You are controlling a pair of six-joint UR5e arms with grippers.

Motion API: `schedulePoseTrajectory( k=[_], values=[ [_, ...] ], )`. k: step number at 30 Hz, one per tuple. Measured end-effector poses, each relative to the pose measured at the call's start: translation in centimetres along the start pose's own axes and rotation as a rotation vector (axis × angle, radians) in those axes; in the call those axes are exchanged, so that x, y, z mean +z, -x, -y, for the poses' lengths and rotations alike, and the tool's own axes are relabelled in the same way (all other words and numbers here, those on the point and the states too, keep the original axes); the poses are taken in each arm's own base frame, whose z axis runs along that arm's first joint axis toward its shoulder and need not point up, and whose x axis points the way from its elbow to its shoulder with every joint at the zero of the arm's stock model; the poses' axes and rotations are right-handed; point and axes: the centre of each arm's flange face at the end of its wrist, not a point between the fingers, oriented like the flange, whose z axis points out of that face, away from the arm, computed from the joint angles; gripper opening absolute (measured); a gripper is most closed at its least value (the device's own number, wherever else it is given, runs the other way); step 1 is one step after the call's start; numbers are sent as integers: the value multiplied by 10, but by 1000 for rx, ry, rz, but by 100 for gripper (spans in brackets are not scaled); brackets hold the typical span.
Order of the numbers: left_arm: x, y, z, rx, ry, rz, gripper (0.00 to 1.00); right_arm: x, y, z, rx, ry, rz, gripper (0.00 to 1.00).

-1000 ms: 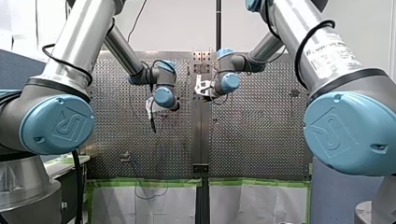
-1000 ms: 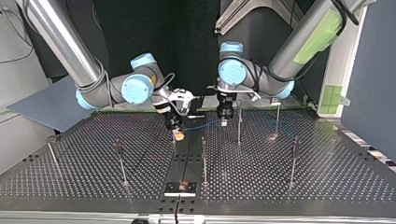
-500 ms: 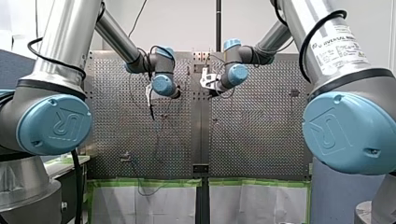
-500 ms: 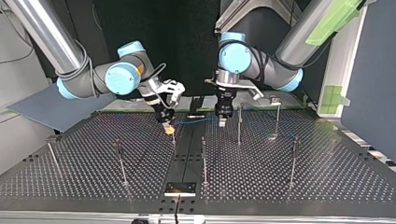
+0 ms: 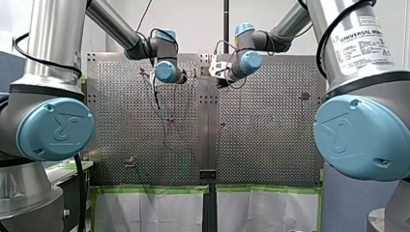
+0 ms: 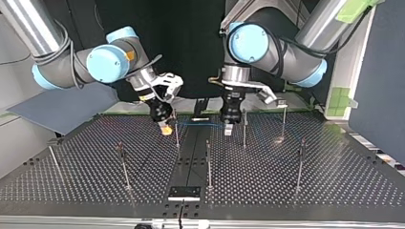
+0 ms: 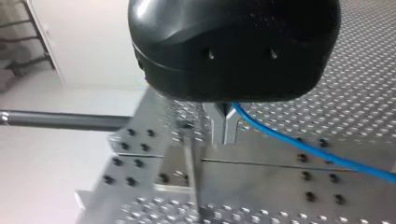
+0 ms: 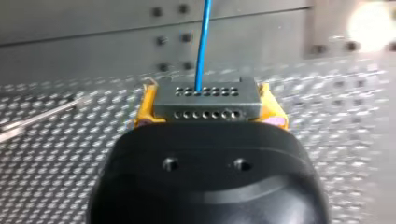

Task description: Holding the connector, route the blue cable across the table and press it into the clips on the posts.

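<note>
— How are the arms held?
— Both are bent at the elbow, wrists pointed down.
— And the jaws?
— On the right gripper (image 6: 165,128) they are clamped on the connector (image 8: 205,100); on the left gripper (image 6: 228,129) they are closed on the blue cable (image 7: 299,146).

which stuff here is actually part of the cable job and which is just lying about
Job: blue cable, connector, posts, right gripper, left gripper.
Lying about: grey board, green tape.
</note>
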Motion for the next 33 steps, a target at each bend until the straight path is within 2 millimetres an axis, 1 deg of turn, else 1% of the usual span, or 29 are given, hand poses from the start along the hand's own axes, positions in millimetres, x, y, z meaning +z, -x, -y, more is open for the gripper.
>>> schedulePoseTrajectory(
  k=[2,6,9,11,13,15,21,22,29,31,33],
  values=[
    [-1,5,1,0,-2,9,0,-3,-13,3,-3,-15,-21,0],
    [-3,8,1,9,-4,13,0,-12,-42,12,-9,-53,-68,0],
    [-3,8,1,21,-4,13,0,-18,-57,17,-14,-79,-89,0],
    [-3,8,1,30,-4,13,0,-20,-61,20,-17,-95,-92,0],
    [-2,7,0,36,-5,7,0,-21,-62,21,-20,-111,-88,0],
    [-1,6,-1,39,-10,-1,0,-19,-58,22,-24,-120,-77,0],
    [9,15,-2,37,-20,-4,0,-6,-35,17,-39,-122,-25,0],
    [12,16,-2,37,-21,-4,0,-5,-33,17,-41,-123,-23,0],
    [21,18,-1,37,-22,-4,0,1,-37,13,-43,-133,-24,0],
    [25,16,0,37,-28,-7,0,3,-41,9,-39,-130,-31,0],
    [29,13,1,38,-34,-12,0,6,-46,0,-33,-120,-39,0]
  ],
)
